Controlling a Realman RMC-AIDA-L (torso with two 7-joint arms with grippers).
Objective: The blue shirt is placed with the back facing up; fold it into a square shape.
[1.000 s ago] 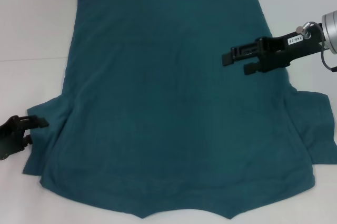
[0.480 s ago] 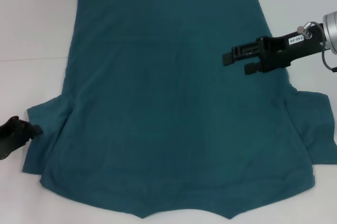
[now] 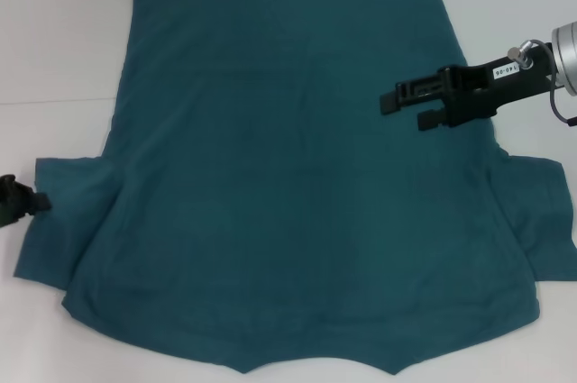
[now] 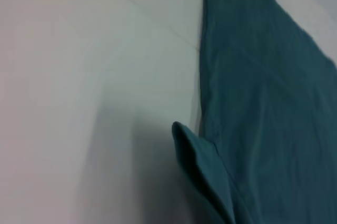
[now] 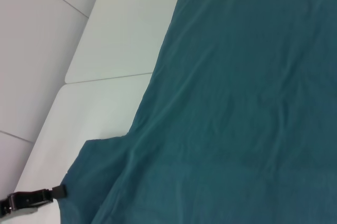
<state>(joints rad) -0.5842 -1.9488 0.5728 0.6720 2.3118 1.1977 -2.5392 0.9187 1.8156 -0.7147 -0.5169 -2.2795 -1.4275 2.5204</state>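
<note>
The blue shirt (image 3: 297, 176) lies flat on the white table, plain side up, hem at the far end and collar toward me. My left gripper (image 3: 20, 204) is at the table's left edge, shut on the tip of the left sleeve (image 3: 63, 221), which is stretched out sideways. In the left wrist view that sleeve's edge (image 4: 197, 163) rises in a small fold. The right wrist view shows the left gripper (image 5: 31, 200) touching the sleeve corner. My right gripper (image 3: 404, 105) hovers open above the shirt's right side, holding nothing. The right sleeve (image 3: 541, 216) lies flat.
The white table (image 3: 54, 59) surrounds the shirt, with a seam line (image 3: 50, 100) running across it on the left. The shirt's near edge reaches the bottom of the head view.
My left gripper has moved left, drawing the left sleeve outward so it is stretched wider, with its tip lifted. The right gripper has stayed still.
</note>
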